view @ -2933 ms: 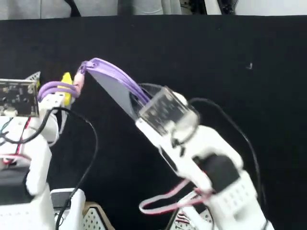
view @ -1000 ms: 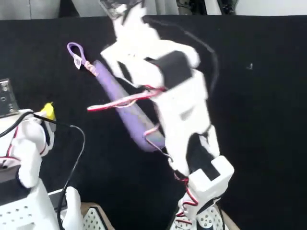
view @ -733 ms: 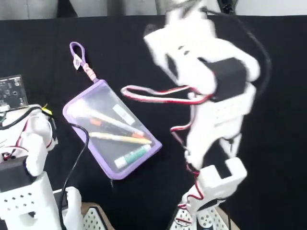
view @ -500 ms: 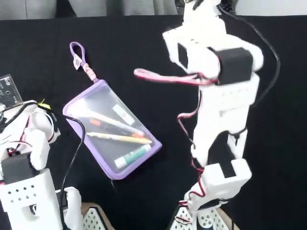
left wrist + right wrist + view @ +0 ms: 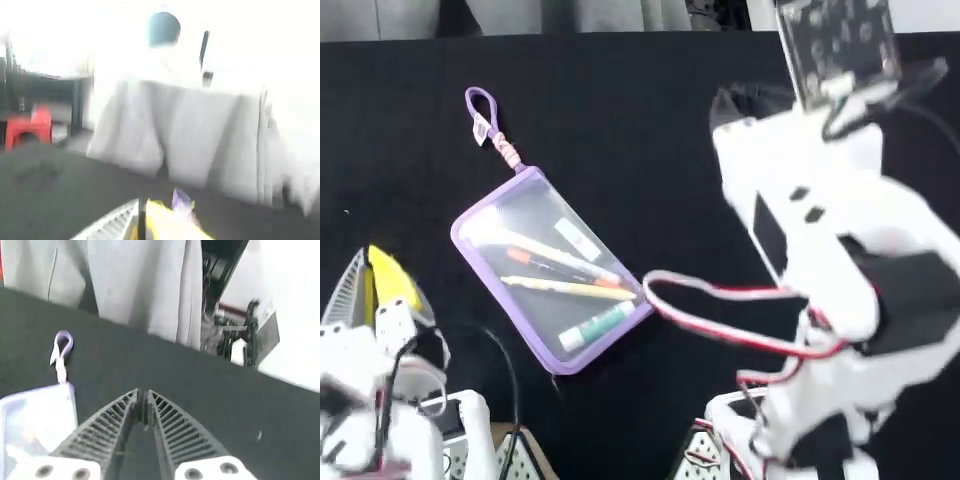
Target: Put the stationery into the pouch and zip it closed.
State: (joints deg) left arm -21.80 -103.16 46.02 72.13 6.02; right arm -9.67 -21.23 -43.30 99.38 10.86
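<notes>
The clear pouch point(image 5: 550, 275) with purple trim lies flat on the black table, and several pens and a marker show through its side. Its purple loop point(image 5: 478, 105) and pink pull stretch toward the far left. My left gripper point(image 5: 368, 262) is at the near left edge, a short way from the pouch, its yellow and grey fingers together with nothing between them. My right arm point(image 5: 840, 230) stands raised at the right, away from the pouch. In the right wrist view the right gripper point(image 5: 143, 399) is shut and empty above the table, with the pouch point(image 5: 32, 422) and its loop point(image 5: 62, 343) off to one side.
The black table point(image 5: 650, 120) runs bare around the pouch. Red and white cables point(image 5: 720, 320) hang from the right arm close to the pouch's near corner. Grey curtains point(image 5: 125, 280) and room clutter lie beyond the far edge.
The pouch was held up off the table by the right gripper; it now lies flat, released. The right arm rose and swung right. The left arm drew back to the near left corner.
</notes>
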